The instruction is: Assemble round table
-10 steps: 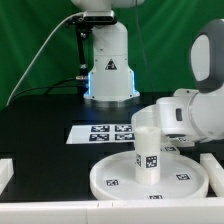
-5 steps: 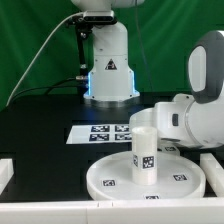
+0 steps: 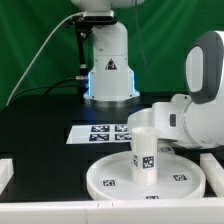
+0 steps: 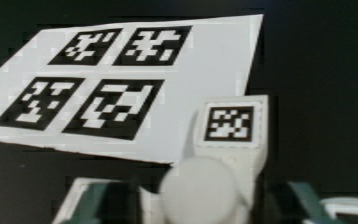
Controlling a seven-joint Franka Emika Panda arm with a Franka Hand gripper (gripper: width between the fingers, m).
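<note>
– Claw (image 4: 202, 205) first: apart or together?

– Apart. In the wrist view its two fingers (image 4: 98, 200) stand either side of a separate white tagged piece, with a dark gap on each side, so nothing is clamped. In the exterior view the fingers are hidden behind the post and the arm.

– And the post itself?

– In front of the claw, upright, standing on the middle of the disc (image 3: 100, 168). The disc lies flat on the counter (image 3: 40, 120) in front of the claw. Whether the post is fully seated in the disc I cannot tell. The marker board (image 4: 140, 70) lies further out from the claw, past the tagged piece.

– How would the post handle?

– It looks like hard white plastic, so I judge it light and stiff, with nothing to crush. It is smooth and round, though, so it could slip or twist between flat pads.

– Where would you take hold?

– Across the upper part, with the pads square on opposite sides and the post centred between them, so that closing does not tip it. The disc is broad and low but probably light too. It may slide or lift along with the post if the joint binds.
</note>
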